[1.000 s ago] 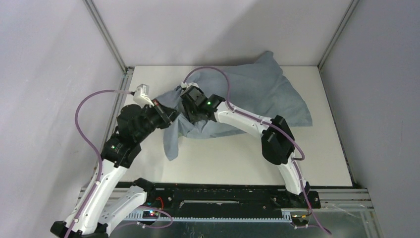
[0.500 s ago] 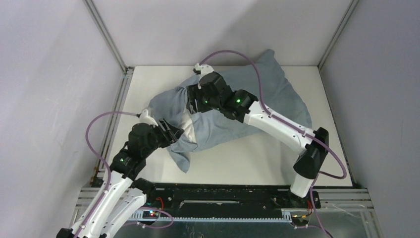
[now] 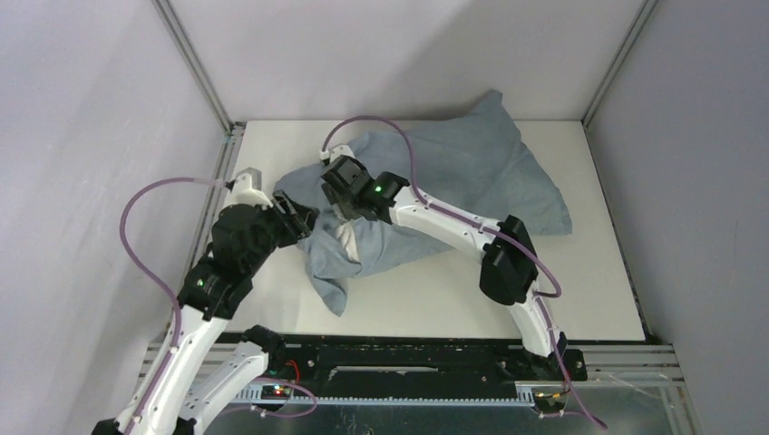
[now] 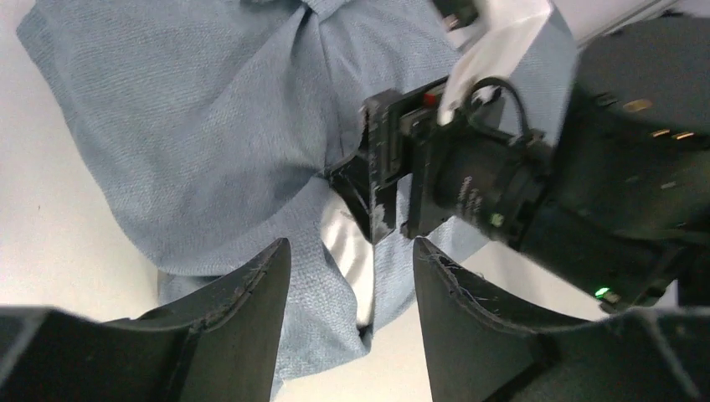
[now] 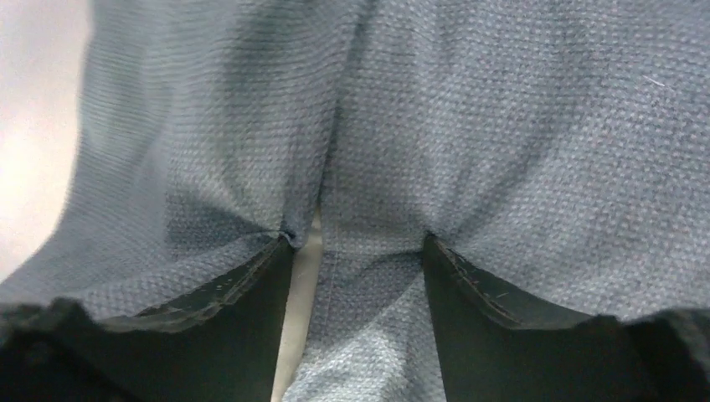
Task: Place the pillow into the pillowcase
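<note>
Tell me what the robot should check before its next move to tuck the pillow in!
1. Pillow fully inside the pillowcase: not ok, a white bit shows.
2. Left gripper open and empty: ok.
3. Right gripper open: ok.
4. Right gripper clear of cloth: not ok, it presses into the pillowcase.
5. How deep the pillow sits inside: cannot tell, cloth hides it.

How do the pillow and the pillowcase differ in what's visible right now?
The pillowcase is blue-grey and spreads wide over the table; the pillow is white, showing only a small patch at the case's opening. The pillowcase is outermost and wrinkled; the pillow sits inside, mostly hidden. Both rest on the table.
</note>
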Available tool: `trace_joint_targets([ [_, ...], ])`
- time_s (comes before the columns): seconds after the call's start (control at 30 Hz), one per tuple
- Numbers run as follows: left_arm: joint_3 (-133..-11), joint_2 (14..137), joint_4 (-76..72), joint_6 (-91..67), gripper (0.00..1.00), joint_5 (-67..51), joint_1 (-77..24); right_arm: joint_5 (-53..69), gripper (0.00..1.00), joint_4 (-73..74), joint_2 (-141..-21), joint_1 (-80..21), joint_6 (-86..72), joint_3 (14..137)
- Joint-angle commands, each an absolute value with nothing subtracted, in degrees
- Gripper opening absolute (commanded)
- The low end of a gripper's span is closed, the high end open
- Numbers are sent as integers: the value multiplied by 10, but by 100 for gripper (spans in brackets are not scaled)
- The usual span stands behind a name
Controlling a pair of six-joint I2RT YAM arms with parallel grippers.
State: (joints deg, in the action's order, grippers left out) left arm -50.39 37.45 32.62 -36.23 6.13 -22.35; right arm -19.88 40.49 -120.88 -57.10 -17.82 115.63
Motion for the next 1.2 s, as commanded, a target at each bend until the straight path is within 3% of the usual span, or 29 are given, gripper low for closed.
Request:
trace_joint_targets([
  [0.0, -563, 447, 331, -308, 59, 31, -225, -238, 58, 431, -1200, -554, -168, 1187],
  [0.33, -596, 601, 322, -252, 64, 21, -271, -120, 15, 347, -1076, -495, -238, 1076],
  [0.43, -592, 627, 327, -238, 61, 58, -273, -108, 1, 353, -1062, -488, -244, 1075],
  [0.47, -591, 633, 324, -234, 58, 70, -273, -106, 0, 353, -1055, -488, -245, 1071],
  [0.57, -596, 650, 331, -216, 47, 110, -273, -94, 0, 345, -1025, -489, -249, 1050],
  [0.73, -643, 656, 358, -181, 10, 171, -273, -50, 0, 336, -1006, -503, -245, 1012],
  [0.8, -665, 651, 366, -170, 1, 179, -273, -48, 8, 327, -1011, -518, -233, 998],
  [0.93, -703, 645, 380, -156, 0, 156, -273, -50, 40, 324, -1042, -529, -230, 995],
  [1.0, -721, 640, 379, -158, 0, 123, -273, -50, 51, 315, -1058, -528, -225, 987],
  [1.17, -778, 624, 334, -198, 0, 11, -272, -11, 51, 295, -1117, -516, -240, 992],
])
